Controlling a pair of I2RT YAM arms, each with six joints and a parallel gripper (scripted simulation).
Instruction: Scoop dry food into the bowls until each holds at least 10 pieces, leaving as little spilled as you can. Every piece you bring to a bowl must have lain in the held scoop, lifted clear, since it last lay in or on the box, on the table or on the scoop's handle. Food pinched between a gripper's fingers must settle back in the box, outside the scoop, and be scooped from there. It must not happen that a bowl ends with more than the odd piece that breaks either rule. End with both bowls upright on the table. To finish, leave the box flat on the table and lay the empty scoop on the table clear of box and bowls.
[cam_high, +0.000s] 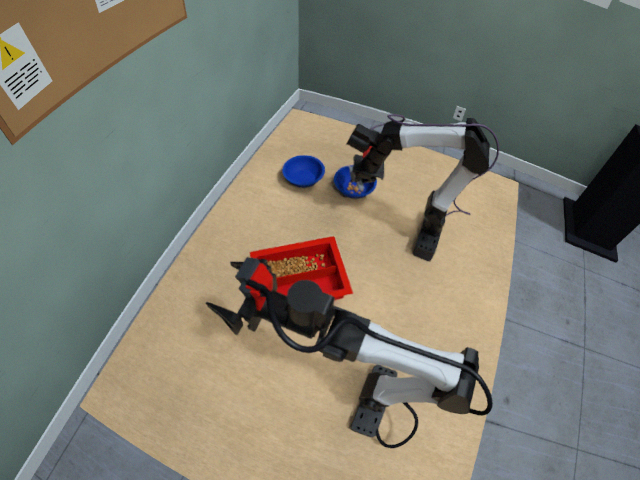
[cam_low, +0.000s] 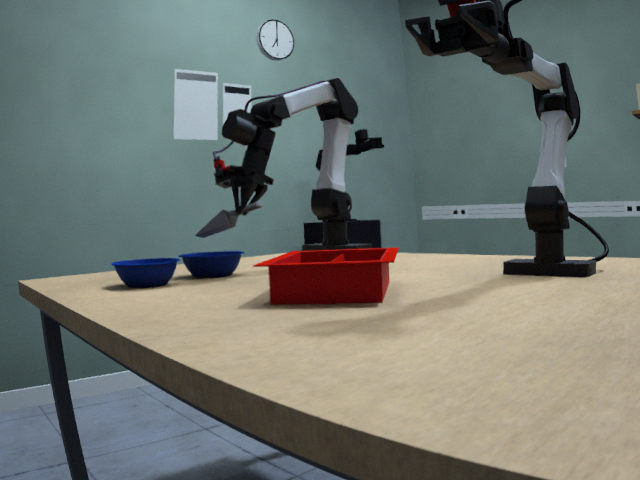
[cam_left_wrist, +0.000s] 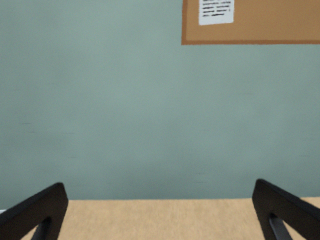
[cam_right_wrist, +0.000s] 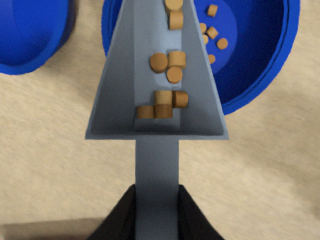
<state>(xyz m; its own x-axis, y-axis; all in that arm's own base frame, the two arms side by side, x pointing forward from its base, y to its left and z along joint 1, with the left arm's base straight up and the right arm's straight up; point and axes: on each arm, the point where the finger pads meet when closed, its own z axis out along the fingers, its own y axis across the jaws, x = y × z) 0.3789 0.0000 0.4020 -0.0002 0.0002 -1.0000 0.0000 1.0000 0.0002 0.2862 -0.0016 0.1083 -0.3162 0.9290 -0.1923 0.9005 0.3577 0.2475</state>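
Scoop (cam_low: 219, 222) (cam_right_wrist: 159, 75), handle clamped in the right gripper (cam_low: 239, 210) (cam_right_wrist: 157, 193): tip gradually, spout kept inside the far bowl's (cam_high: 370, 192) (cam_low: 211, 264) (cam_right_wrist: 270, 70) rim; left gripper (cam_high: 223, 285) (cam_low: 449, 38) (cam_left_wrist: 160, 200) apart.

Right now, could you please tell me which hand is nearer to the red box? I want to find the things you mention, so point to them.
Left. The left hand (cam_high: 219, 284) (cam_low: 421, 36) is raised just beyond one end of the box (cam_high: 342, 268) (cam_low: 325, 284); the right hand (cam_high: 361, 180) (cam_low: 241, 210) is farther off, over a bowl (cam_high: 338, 191) (cam_low: 211, 266).

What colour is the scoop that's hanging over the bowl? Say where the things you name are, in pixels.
The scoop (cam_high: 360, 184) (cam_low: 219, 223) (cam_right_wrist: 115, 107) is plain bluish grey; the right wrist view shows it best.
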